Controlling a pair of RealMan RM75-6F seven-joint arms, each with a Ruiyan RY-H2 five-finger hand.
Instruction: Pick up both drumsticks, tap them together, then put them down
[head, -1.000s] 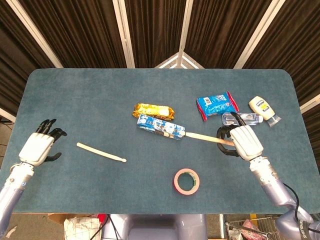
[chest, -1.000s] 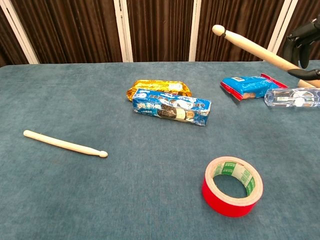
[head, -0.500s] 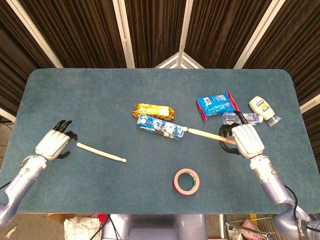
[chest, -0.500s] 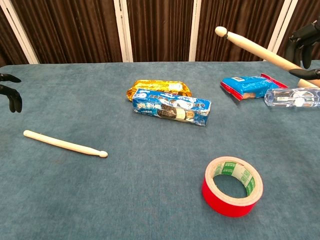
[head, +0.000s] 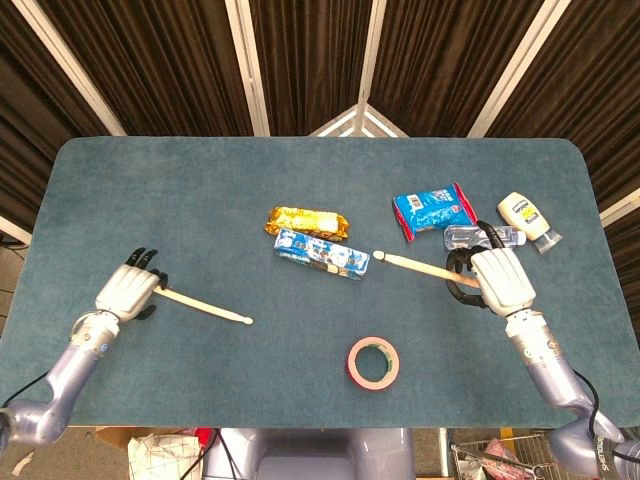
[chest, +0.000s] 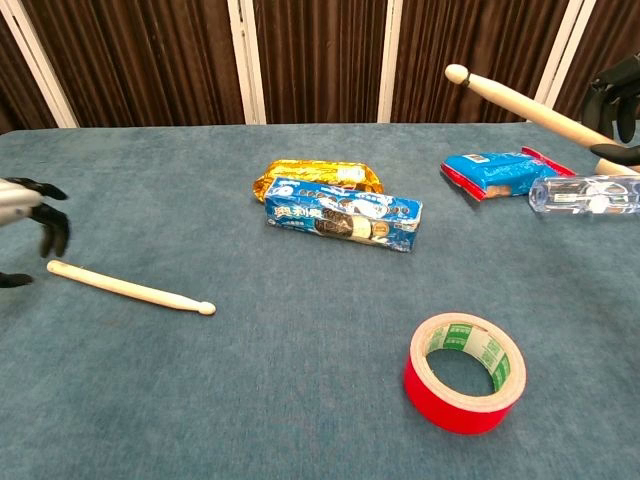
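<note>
One pale wooden drumstick (head: 205, 306) (chest: 130, 289) lies flat on the blue table at the left, its tip pointing right. My left hand (head: 126, 290) (chest: 25, 215) hovers over its butt end with fingers spread and nothing held. My right hand (head: 496, 280) (chest: 612, 108) grips the butt of the second drumstick (head: 420, 267) (chest: 520, 100), which is raised off the table and points up and to the left.
A blue biscuit pack (head: 322, 253) and a gold wrapper (head: 307, 221) lie mid-table. A red tape roll (head: 373, 362) (chest: 464, 371) sits at the front. A blue snack bag (head: 432, 209), a clear bottle (head: 480, 237) and a white sauce bottle (head: 528, 217) crowd the right.
My left hand has moved right and forward from the table's left edge to the butt end of the lying drumstick. My right hand has drawn the raised drumstick slightly to the right.
</note>
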